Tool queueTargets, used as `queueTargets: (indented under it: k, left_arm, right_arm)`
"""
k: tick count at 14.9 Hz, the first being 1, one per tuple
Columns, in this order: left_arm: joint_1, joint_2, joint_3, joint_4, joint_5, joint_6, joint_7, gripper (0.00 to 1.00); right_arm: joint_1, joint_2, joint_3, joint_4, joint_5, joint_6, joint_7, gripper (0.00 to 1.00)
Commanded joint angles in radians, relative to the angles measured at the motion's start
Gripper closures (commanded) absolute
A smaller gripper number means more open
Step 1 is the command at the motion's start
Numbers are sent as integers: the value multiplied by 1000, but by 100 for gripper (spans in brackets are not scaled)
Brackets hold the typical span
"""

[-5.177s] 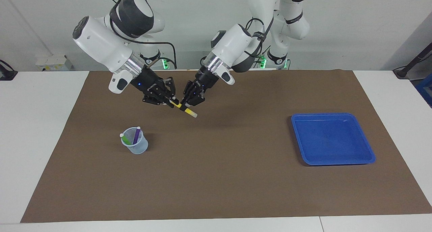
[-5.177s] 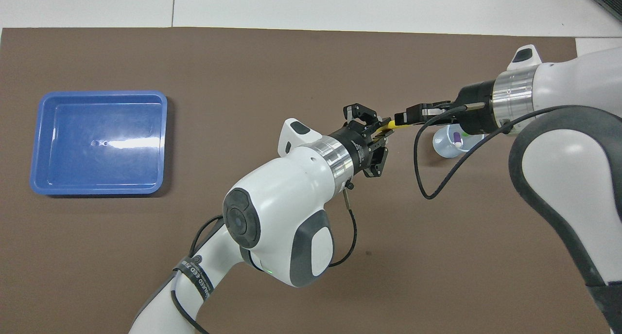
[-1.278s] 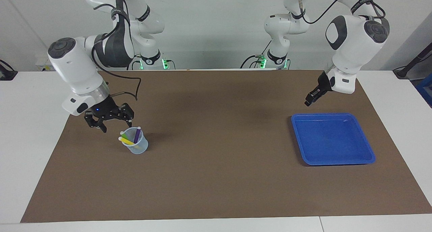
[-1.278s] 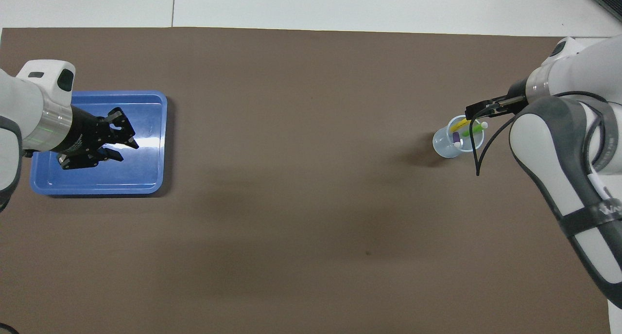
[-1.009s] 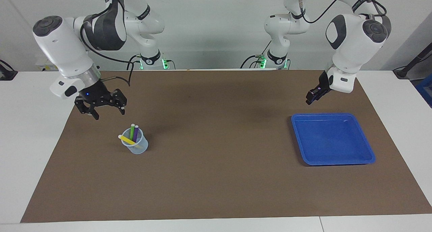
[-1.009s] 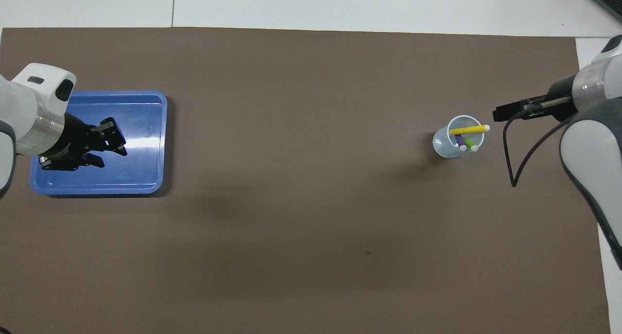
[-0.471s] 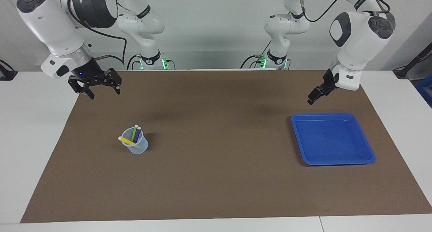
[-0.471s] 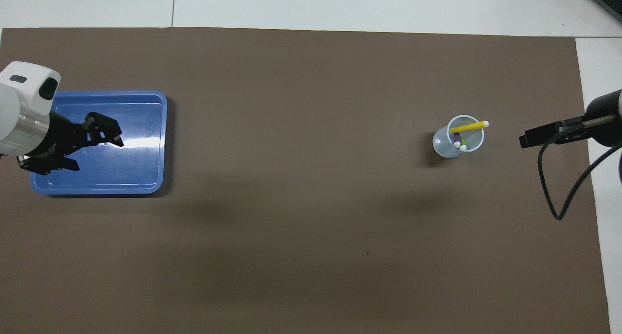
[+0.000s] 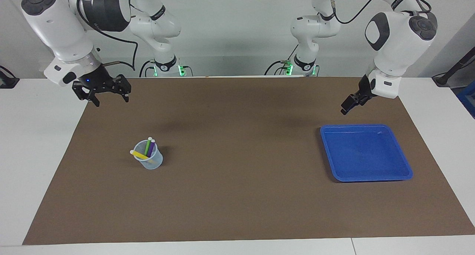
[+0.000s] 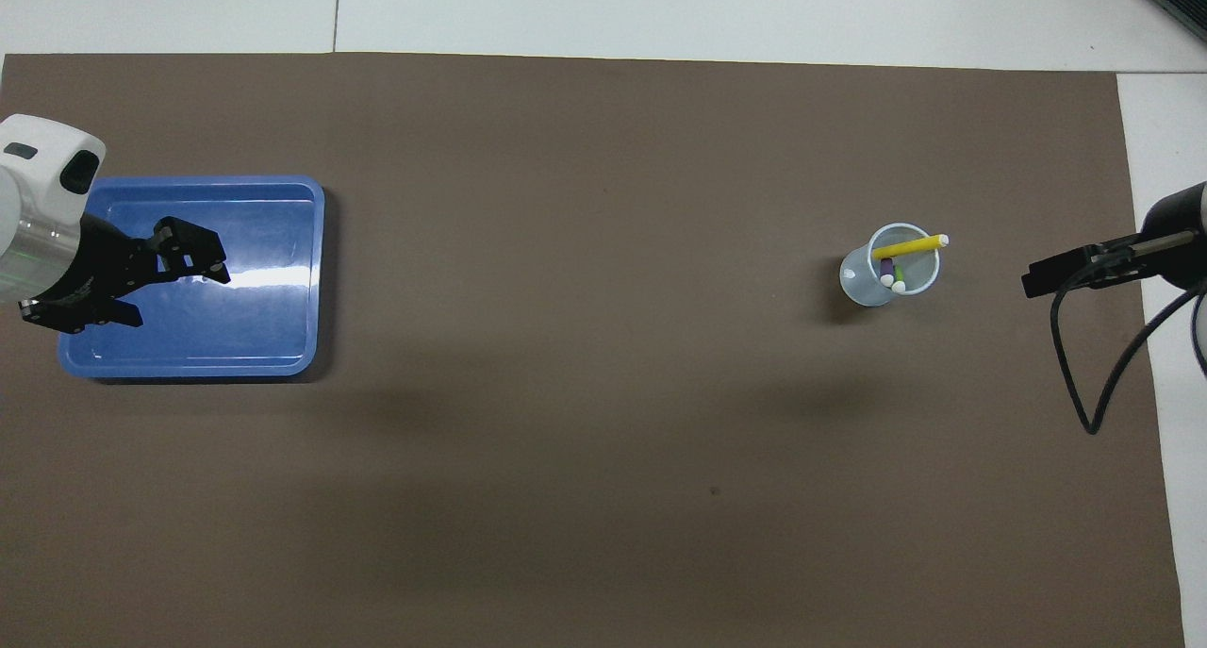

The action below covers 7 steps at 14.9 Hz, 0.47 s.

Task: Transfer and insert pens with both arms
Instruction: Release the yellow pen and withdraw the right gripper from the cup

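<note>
Three pens stand in one clear cup on the brown mat, toward the right arm's end of the table: one green pen and one purple pen leaning close together, and one yellow pen lying slanted across the rim, its pale tip pointing to about ten o'clock in the facing view and to three o'clock in the overhead view. One blue tray lies toward the left arm's end, at about three o'clock from the cup in the facing view. There are two grippers. The right gripper hangs over the mat's edge at about eleven o'clock from the cup, fingers spread wide and holding nothing. The left gripper hangs high above the tray, fingers apart in the overhead view and carrying nothing.
</note>
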Motion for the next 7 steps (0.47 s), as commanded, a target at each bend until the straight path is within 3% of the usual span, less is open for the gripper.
queueTargets:
  k: [1, 7]
  left_arm:
    - [0, -14, -14, 41, 17, -76, 48, 0]
    - [15, -39, -20, 38, 17, -75, 92, 0]
  right_arm:
    - [-8, 1, 8, 14, -24, -22, -17, 0]
    - [-3, -2, 11, 13, -26, -34, -17, 0]
